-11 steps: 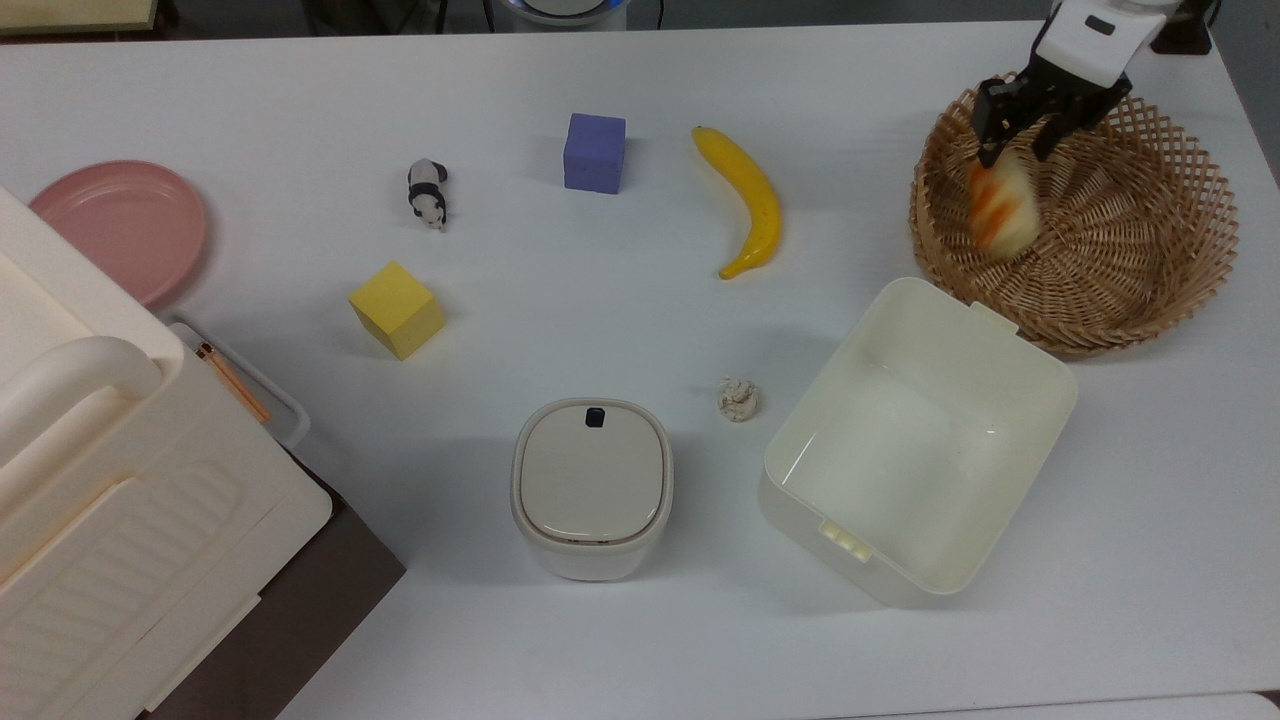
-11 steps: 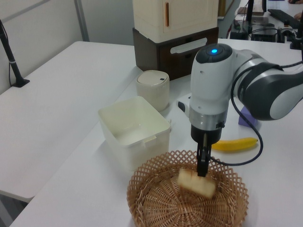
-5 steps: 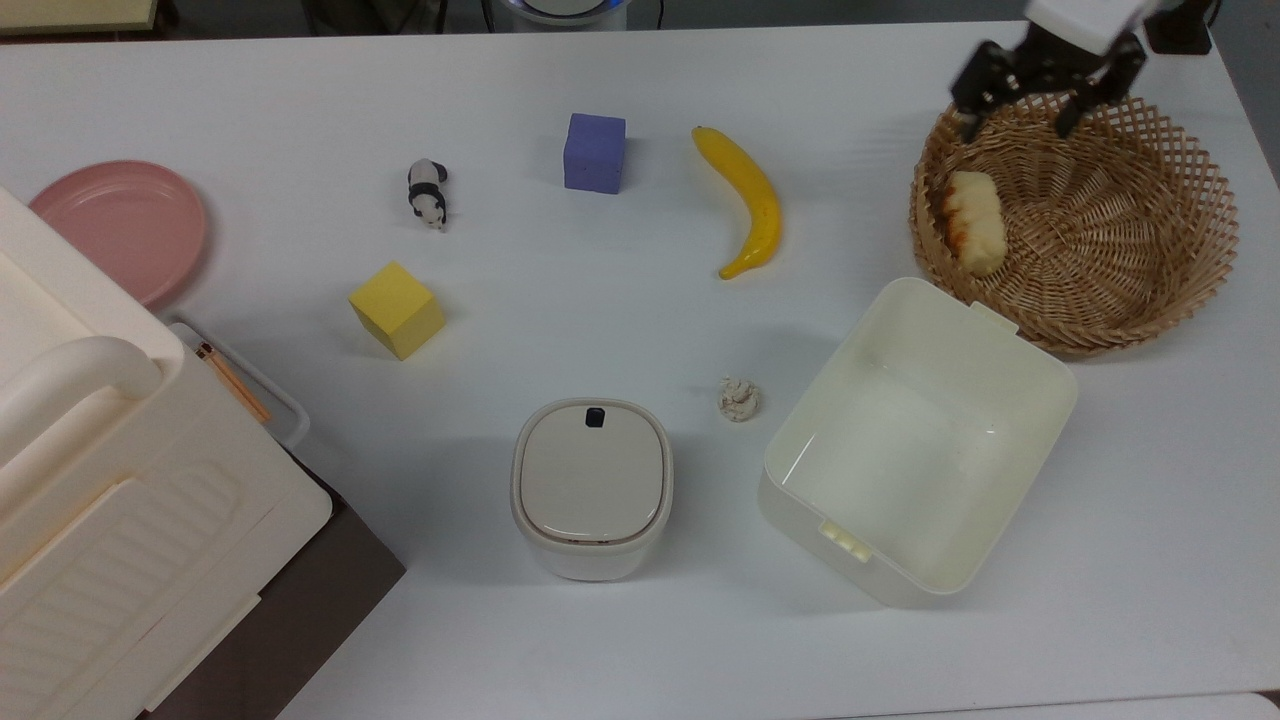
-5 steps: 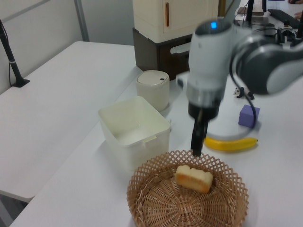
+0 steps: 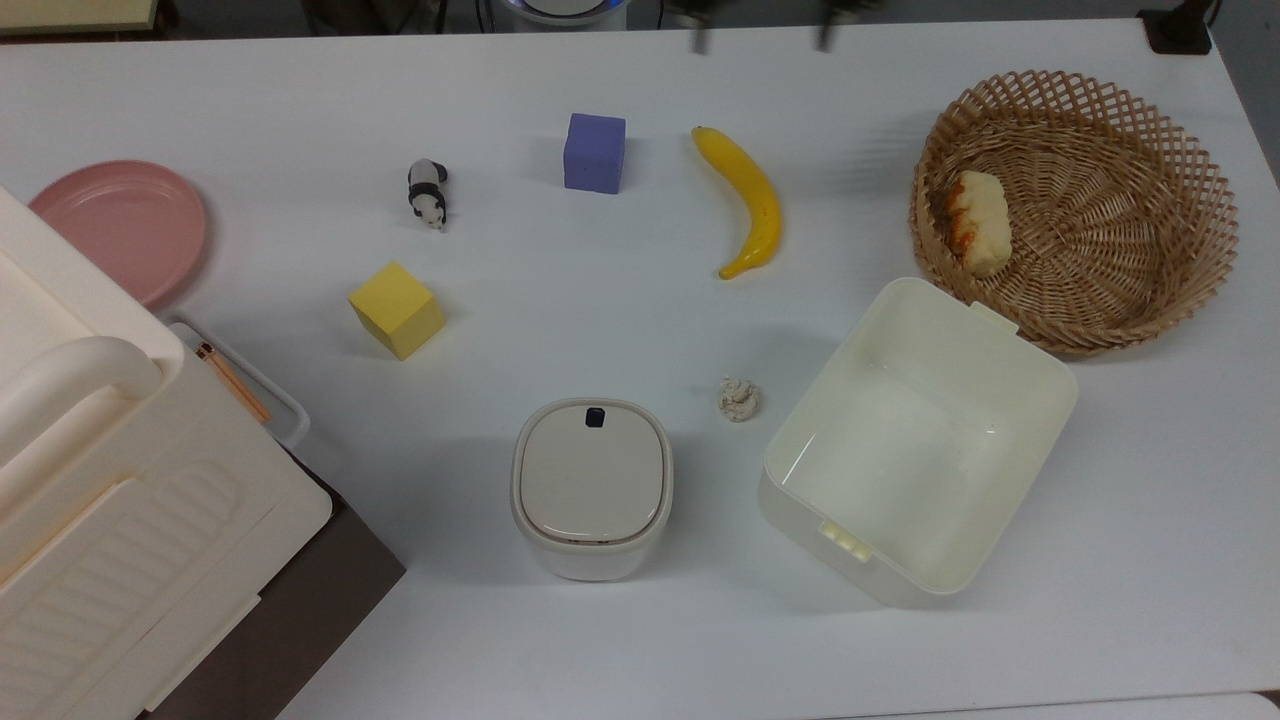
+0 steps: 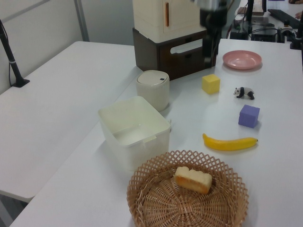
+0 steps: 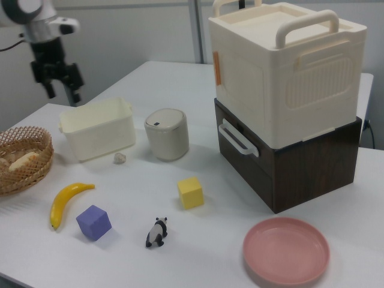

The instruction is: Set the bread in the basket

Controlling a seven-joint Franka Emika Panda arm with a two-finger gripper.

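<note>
The bread (image 5: 975, 235), a small cream loaf with an orange-brown top, lies inside the round wicker basket (image 5: 1200, 180), against the wall on the top view's left. In the left view the bread (image 6: 193, 179) rests loose toward the far side of the basket (image 6: 142, 182). The gripper (image 7: 62, 94) hangs open and empty, high above the table behind the cream tub in the right view. Its blurred fingertips reach in at the upper edge of the top view, where the gripper (image 5: 762, 38) is far to the left of the basket.
A banana (image 5: 750, 200), purple cube (image 5: 594, 152), toy panda (image 5: 427, 193) and yellow cube (image 5: 396, 309) lie across the table. The cream tub (image 5: 1040, 400) stands beside the basket, with a lumpy ball (image 5: 738, 398) and lidded bin (image 5: 592, 487) nearby. Pink plate (image 5: 120, 228) and stacked storage boxes (image 7: 288, 90) beyond.
The gripper let go of the bread, rose out of the basket and swung away toward the top view's left. The bread dropped and settled against the basket's wall.
</note>
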